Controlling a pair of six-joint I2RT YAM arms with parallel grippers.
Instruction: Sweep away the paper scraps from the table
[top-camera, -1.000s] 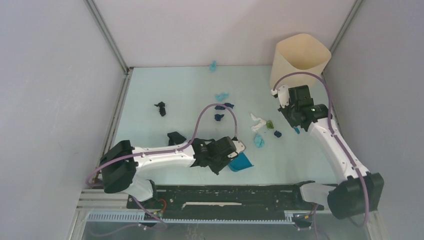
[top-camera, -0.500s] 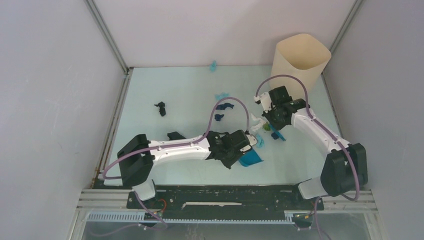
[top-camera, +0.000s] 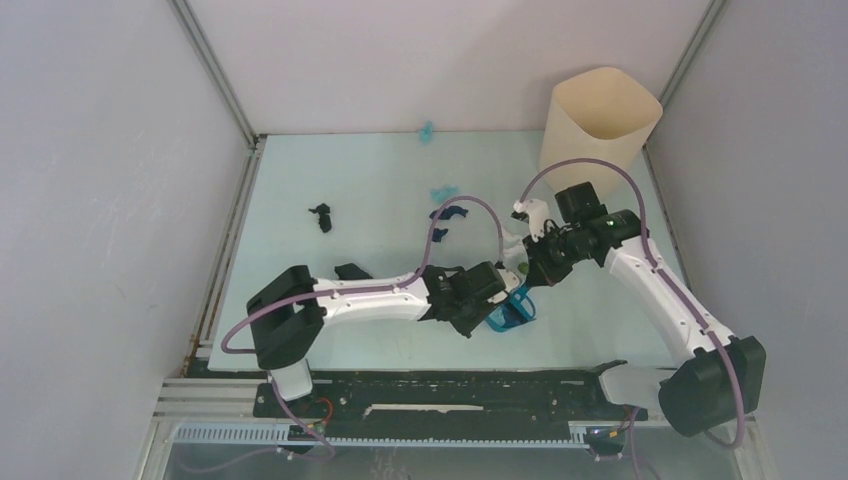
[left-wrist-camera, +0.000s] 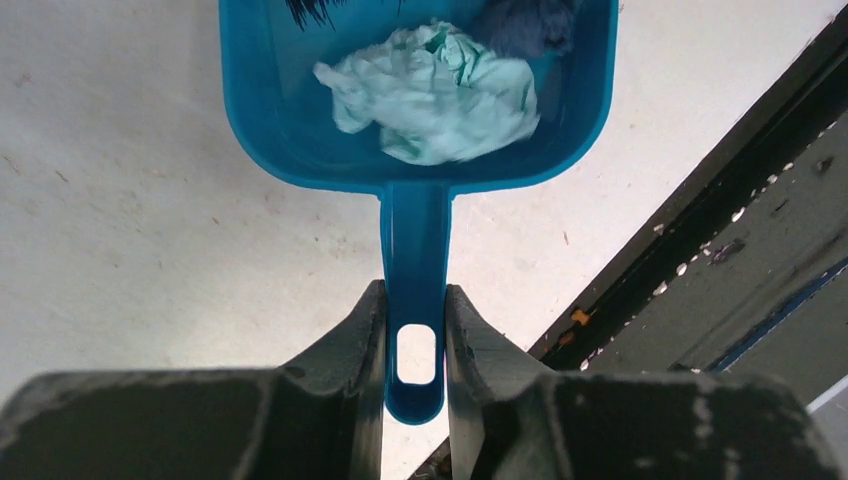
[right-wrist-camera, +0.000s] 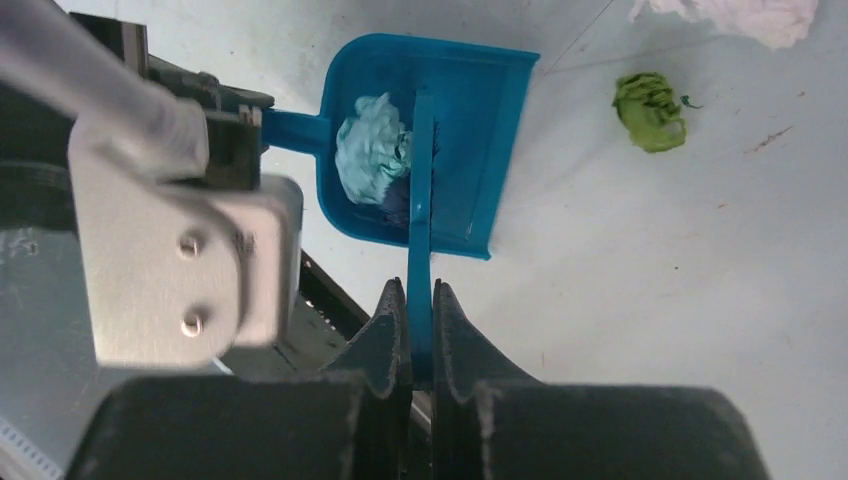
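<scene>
In the left wrist view the dustpan (left-wrist-camera: 250, 100) runs off the top edge, its mouth out of sight; a dark scrap (left-wrist-camera: 525, 22) inside is cut there too; only a few bristle tips of the brush (left-wrist-camera: 310, 8) show; in the right wrist view the brush covers part of that dark scrap; a white scrap (right-wrist-camera: 735, 12) is clipped by the top edge; from above, the left gripper (top-camera: 488, 300) and right gripper (top-camera: 537, 270) cover much of the dustpan, and its contents are too small to tell.

Dustpan (top-camera: 508, 312): blue plastic, shallow scoop with raised walls; straight handle (left-wrist-camera: 415, 240), hanging hole at end; right of centre.
Brush (right-wrist-camera: 421, 200): small, blue, seen edge-on; reaches into dustpan; dark bristles (left-wrist-camera: 310, 10) inside scoop.
Bin (top-camera: 600, 115): tall, beige, open-topped, upright; far right corner.
Base plate (top-camera: 450, 392): black; along near edge.
Walls (top-camera: 100, 200): plain grey; three sides.
</scene>
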